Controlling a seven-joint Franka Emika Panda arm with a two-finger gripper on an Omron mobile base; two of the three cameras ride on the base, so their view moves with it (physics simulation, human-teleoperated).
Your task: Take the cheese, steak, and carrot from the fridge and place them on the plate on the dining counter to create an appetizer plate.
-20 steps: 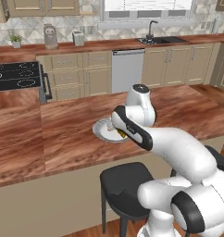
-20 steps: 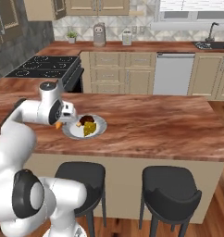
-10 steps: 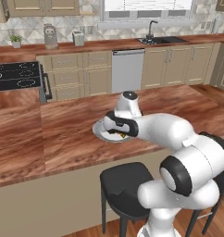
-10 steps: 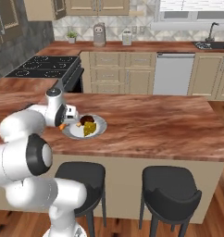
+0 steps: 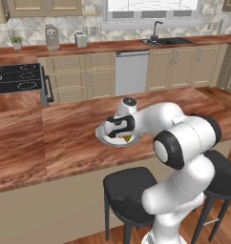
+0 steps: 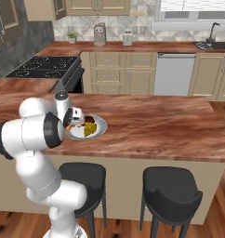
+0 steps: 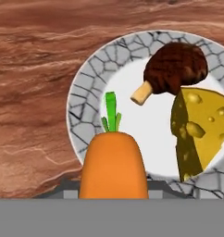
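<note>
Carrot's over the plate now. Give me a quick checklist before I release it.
1. Carrot in the gripper: ok, it sits at the bottom of the hand view, green top pointing toward the plate.
2. Plate below the carrot: ok.
3. Steak on the plate: ok.
4. Cheese on the plate: ok, beside the steak.
5. Free spot for the carrot: ok, bare white centre left of the cheese.
6. Height of the carrot above the plate: cannot tell.
</note>
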